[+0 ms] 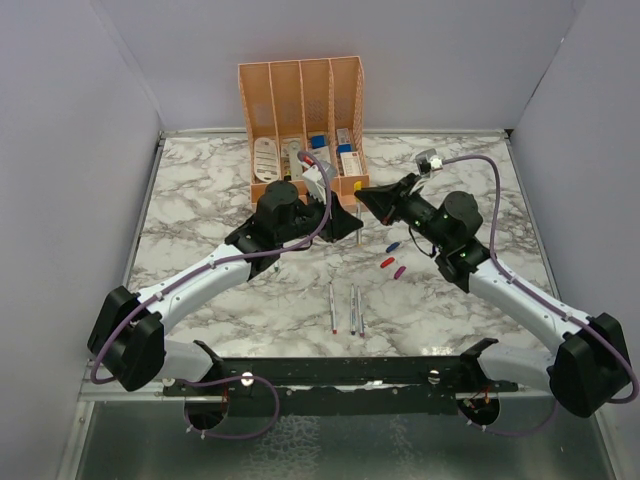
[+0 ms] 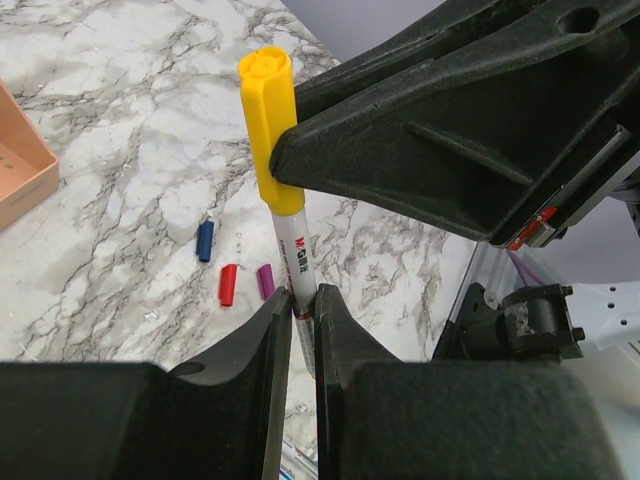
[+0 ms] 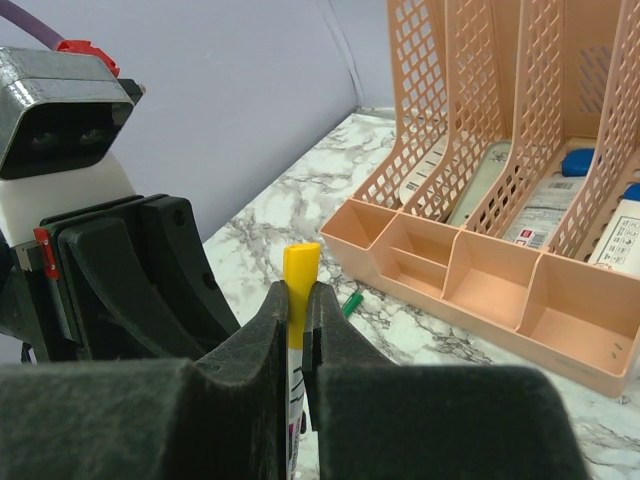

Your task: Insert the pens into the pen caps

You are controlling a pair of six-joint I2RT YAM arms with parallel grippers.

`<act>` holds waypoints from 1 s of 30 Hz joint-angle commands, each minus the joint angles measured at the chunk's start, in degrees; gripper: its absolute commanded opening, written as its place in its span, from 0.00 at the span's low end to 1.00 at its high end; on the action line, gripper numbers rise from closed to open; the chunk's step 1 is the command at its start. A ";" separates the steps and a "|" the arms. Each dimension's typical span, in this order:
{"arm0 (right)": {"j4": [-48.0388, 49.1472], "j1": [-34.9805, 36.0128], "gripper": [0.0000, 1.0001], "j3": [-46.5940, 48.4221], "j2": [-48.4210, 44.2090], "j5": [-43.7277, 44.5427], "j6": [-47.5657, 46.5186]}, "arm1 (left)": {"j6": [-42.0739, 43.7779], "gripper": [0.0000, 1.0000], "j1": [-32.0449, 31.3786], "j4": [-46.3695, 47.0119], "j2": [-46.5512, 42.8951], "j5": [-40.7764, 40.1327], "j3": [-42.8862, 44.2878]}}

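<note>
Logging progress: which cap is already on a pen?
The yellow cap, pinched by the right gripper atop the pen the left gripper holds; the blue cap, red cap, magenta cap and green cap lie loose.

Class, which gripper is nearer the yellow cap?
Right. The right gripper is clamped on the yellow cap itself; the left gripper grips the pen lower down its barrel, not touching the cap.

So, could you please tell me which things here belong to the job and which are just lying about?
Job: pen in left gripper, yellow cap in right gripper, loose pens, loose caps, green cap.
Lying about: peach organizer, boxed items inside.
</note>
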 commanded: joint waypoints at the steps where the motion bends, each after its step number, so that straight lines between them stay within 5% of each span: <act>1: -15.13 0.78 0.01 -2.97 2.39 -3.25 -1.73 | 0.98 0.00 1.33 15.11 -3.69 -3.54 5.21; 6: -14.31 0.79 0.04 -0.26 2.98 -3.02 -1.63 | -0.52 0.00 1.34 13.53 -4.12 -3.04 2.32; 14: -12.61 0.79 0.44 6.47 2.47 1.77 -1.83 | -2.88 0.00 1.35 -0.05 -3.43 -4.69 -3.01; 26: -15.62 0.79 0.46 8.70 -4.08 7.99 -3.95 | -3.80 0.00 3.43 -32.19 6.15 -18.54 1.43; 30: -19.42 0.79 0.46 8.91 -4.83 10.58 -4.15 | -4.81 0.00 4.92 -35.15 7.47 -21.72 3.07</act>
